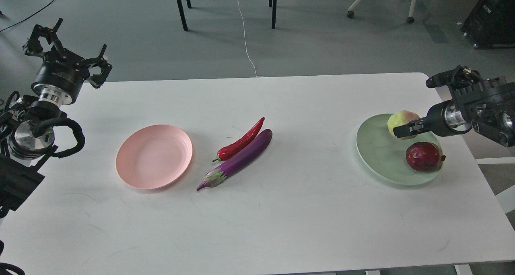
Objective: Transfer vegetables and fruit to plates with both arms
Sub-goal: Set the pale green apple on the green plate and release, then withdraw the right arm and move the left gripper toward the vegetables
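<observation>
Head view: the left tool [66, 45], a black multi-fingered claw above a silver wrist ring, stands raised over the far left corner of the white rectangular desk [257, 226], its fingers spread wide and released, holding and touching nothing. It hangs well apart from every item of produce.

The right tool [402, 131], a dark pointed end on the black right arm reaching in from the right edge, sits against the round, bumpy yellow-green fruit with a pink blush [400, 122]; seen small and dark, its fingers cannot be told apart, so whether it is clenched or released cannot be told.

That fruit rests at the far side of the slightly larger pale green ridged plastic plate [376, 154] near the desk's right end. A dark red pomegranate with a small crown [423, 156] lies on the same plate, on its near right part, just beside the tool's tip but apart from it.

The pale pink round ridged plastic plate [154, 156] lies left of centre on the desk, nearer the left tool than anything else yet well apart from it.

Between the two plates, a long glossy purple eggplant with a greenish-purple cap [237, 158] lies diagonally, cap toward the near left. A thinner glossy red chili pepper with a green stem [240, 141] lies alongside it on the far side, touching or nearly touching.
</observation>
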### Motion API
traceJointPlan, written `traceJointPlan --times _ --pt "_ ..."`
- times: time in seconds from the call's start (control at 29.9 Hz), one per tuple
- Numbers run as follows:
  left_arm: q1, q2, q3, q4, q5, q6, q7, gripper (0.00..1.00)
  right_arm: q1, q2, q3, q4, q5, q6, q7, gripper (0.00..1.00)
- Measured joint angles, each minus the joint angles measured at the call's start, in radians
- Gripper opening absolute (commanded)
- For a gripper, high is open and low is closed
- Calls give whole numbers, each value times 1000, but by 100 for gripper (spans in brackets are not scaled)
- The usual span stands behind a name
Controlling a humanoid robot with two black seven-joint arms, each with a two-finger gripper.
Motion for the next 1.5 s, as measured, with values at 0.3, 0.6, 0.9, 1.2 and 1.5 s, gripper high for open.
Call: traceJointPlan --times 0.3,0.6,0.9,1.2,1.5 --pt "0 3 2 0 2 2 1 98 -11 12 34 2 4 -59 -1 94" --pt "-14 24 14 -3 9 -8 13 98 12 12 75 6 13 -60 0 97" --pt "-59 93 17 -20 265 -68 21 98 59 -83 617 -12 20 -49 -5 98" --pt "-45 223 72 -277 621 -69 17 98 -116 -105 1231 0 129 -53 -4 98" --pt "-59 310 117 -592 1203 -58 15 98 -338 -115 1671 -3 420 15 0 98"
